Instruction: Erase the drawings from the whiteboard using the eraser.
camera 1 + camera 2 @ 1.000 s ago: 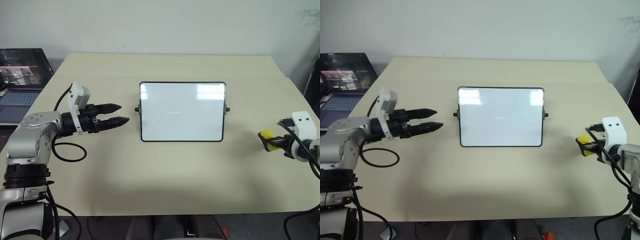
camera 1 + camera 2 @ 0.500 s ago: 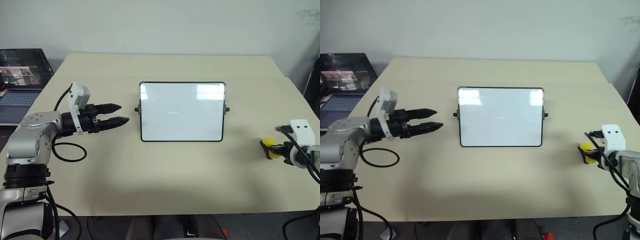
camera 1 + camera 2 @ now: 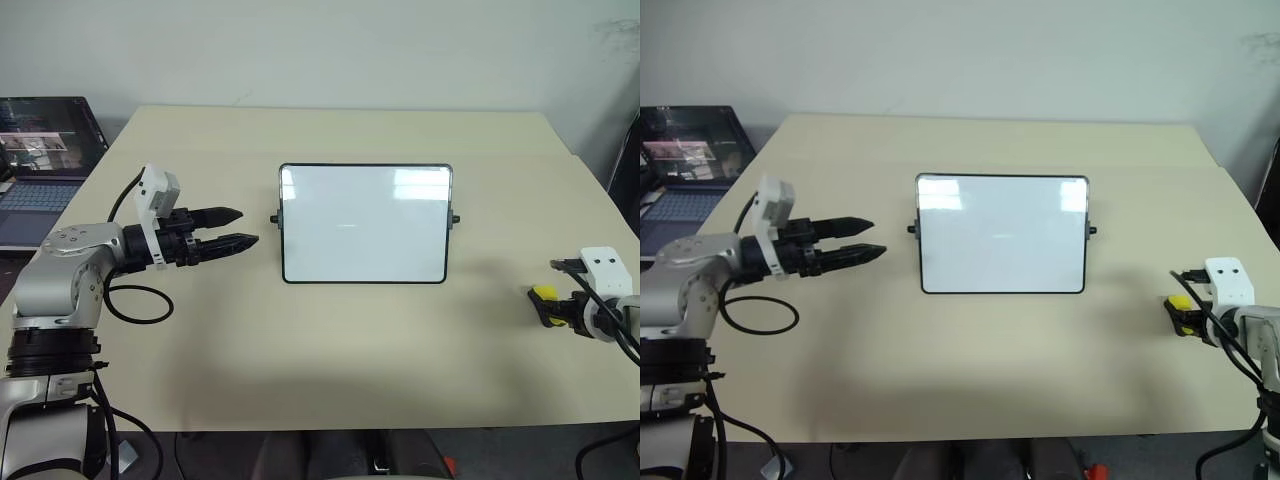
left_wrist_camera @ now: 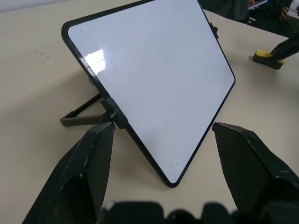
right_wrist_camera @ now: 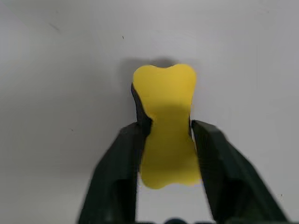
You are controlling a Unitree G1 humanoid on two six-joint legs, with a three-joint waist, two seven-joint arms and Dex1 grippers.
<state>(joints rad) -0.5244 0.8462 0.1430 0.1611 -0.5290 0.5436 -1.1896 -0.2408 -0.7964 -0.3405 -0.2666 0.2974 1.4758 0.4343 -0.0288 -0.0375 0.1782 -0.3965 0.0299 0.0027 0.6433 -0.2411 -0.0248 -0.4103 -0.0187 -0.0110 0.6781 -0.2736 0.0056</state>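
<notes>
The whiteboard (image 3: 365, 222) stands tilted on its stand in the middle of the table, black-framed. Its face looks plain white with pale glare; the drawings are out of view. At the table's right edge my right gripper (image 3: 543, 302) points down at the tabletop. It is opening around the yellow eraser (image 5: 163, 88), with one black finger on each side of the eraser's narrow waist. The eraser (image 3: 543, 293) sits low at the table surface. My left gripper (image 3: 248, 226) hovers open to the left of the board and points at it, holding nothing.
An open laptop (image 3: 45, 150) sits beyond the table's left edge. A black cable loop (image 3: 135, 305) lies beside my left arm. The board's rear stand (image 4: 81, 116) juts out behind it. The table's right edge (image 3: 600, 180) runs close to my right gripper.
My right gripper has sunk towards the tabletop and shifted slightly right with the eraser. The left gripper and the whiteboard have not moved.
</notes>
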